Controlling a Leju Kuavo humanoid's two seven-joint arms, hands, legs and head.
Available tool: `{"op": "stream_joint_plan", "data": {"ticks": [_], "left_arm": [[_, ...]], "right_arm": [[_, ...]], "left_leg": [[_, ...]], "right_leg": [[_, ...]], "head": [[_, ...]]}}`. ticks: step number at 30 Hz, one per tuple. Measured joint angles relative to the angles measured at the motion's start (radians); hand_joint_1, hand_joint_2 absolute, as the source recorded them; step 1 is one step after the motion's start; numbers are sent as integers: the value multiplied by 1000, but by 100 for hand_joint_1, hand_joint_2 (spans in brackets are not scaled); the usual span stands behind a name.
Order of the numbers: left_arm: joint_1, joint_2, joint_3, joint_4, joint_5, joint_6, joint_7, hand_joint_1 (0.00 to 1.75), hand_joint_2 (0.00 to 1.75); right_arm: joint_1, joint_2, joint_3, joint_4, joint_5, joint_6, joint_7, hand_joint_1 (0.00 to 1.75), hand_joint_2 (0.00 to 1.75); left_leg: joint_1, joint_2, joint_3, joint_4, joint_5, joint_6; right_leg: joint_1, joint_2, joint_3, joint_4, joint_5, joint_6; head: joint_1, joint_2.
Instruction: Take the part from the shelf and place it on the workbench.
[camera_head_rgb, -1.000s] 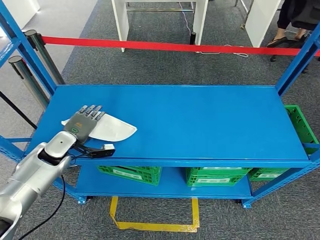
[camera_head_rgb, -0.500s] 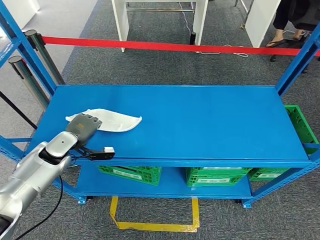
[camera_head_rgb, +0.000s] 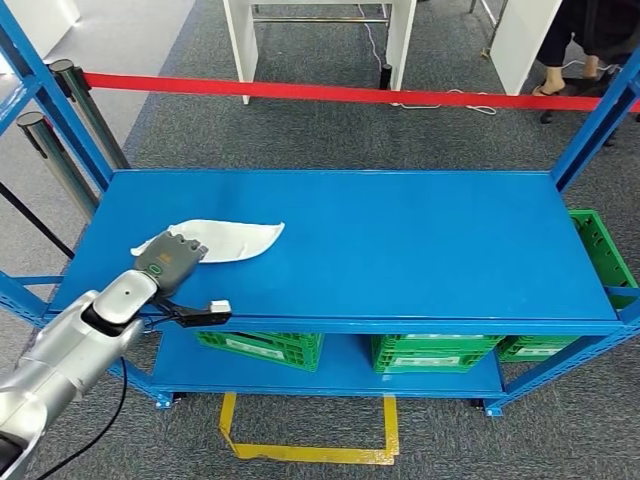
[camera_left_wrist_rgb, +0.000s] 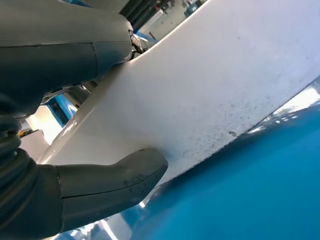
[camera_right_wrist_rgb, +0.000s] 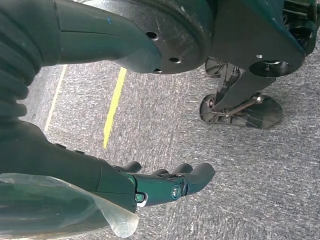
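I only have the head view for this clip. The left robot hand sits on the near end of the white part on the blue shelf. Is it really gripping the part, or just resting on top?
Observer: It looks gripped. In the left wrist view the left robot hand has its thumb against one face of the white part and its fingers against the other.
Operator: Is the part off the shelf?
Observer: The edge by the thumb looks tilted up from the blue shelf; I cannot tell about the far end.
Operator: And the right robot hand?
Observer: The right robot hand hangs over grey carpet, fingers apart, holding nothing.
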Motion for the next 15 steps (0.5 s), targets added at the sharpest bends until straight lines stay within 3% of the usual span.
{"op": "stream_joint_plan", "data": {"ticks": [8, 15], "left_arm": [[25, -7, 9, 4, 6, 65, 4, 175, 175], [56, -20, 39, -18, 72, 100, -45, 175, 175]], "right_arm": [[0, 0, 8, 0, -1, -1, -8, 0, 175], [0, 0, 19, 0, 1, -1, -9, 0, 175]], "left_leg": [[0, 0, 0, 0, 0, 0], [0, 0, 0, 0, 0, 0]], "right_leg": [[0, 0, 0, 0, 0, 0], [0, 0, 0, 0, 0, 0]], "head": [[0, 0], [0, 0]]}}
